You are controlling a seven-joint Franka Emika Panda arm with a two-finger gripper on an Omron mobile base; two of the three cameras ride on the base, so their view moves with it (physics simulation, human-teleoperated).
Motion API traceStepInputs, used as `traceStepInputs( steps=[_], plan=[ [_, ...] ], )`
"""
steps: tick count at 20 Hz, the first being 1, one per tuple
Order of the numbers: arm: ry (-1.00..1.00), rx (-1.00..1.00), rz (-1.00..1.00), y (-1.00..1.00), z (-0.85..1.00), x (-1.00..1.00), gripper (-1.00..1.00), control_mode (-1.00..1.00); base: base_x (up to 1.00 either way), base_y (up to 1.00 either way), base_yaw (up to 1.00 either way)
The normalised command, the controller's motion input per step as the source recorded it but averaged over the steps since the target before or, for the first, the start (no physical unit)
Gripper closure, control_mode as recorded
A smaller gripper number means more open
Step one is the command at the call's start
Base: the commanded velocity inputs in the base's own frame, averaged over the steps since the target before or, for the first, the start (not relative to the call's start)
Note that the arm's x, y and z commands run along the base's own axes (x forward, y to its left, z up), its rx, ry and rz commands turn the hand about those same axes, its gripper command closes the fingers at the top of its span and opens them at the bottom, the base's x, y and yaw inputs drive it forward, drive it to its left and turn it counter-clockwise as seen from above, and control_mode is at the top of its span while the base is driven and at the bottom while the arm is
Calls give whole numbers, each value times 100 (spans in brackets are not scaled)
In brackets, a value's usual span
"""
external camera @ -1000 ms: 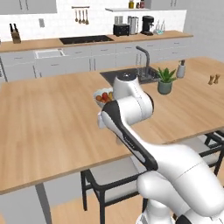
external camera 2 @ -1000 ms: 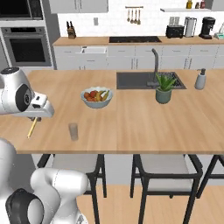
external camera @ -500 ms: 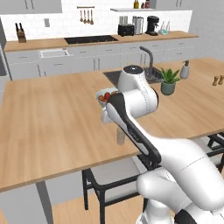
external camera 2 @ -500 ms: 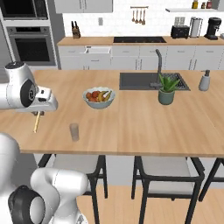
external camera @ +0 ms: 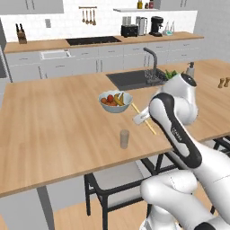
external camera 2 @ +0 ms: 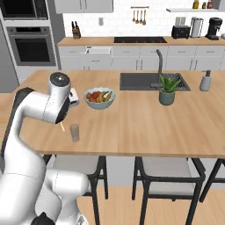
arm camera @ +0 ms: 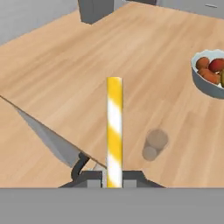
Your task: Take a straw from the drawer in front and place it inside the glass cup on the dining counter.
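Right now the claw [arm camera: 114, 181] grips a yellow-and-white striped straw [arm camera: 114, 131]. Just right of it and below, the small clear glass cup [arm camera: 154, 145] stands on the light wooden counter [arm camera: 87, 70]. I'd bring the straw upright over the cup's mouth before lowering.

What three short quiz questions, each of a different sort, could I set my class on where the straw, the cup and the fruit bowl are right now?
1. True or false: the straw already stands inside the glass cup.
2. Multiple choice: the glass cup stands (A) in the sink, (B) on the dining counter near its front edge, (C) inside the fruit bowl.
3. Fill in: in the hand view, the straw is held between the two ____ of the gripper.

Key: 1 false, it is still in the gripper, off to one side of the cup; 2 B; 3 fingers.
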Motion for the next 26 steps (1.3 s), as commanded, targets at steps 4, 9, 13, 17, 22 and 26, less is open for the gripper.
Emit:
traceStepInputs(
  steps=[4, 9, 13, 17, 22, 26],
  plan=[
    [-13, 28, 33, -8, 0, 57, 100, -100, 0, 0, 0],
    [-2, 28, 20, 9, 0, 59, 100, -100, 0, 0, 0],
    [0, 28, 8, 14, -1, 47, 100, -100, 0, 0, 0],
    [2, 21, 12, 2, -13, 41, 100, -100, 0, 0, 0],
    [1, 12, 10, 0, -25, 25, 100, -100, 0, 0, 0],
    [1, 5, 8, 1, -29, 25, 100, -100, 0, 0, 0]
  ],
)
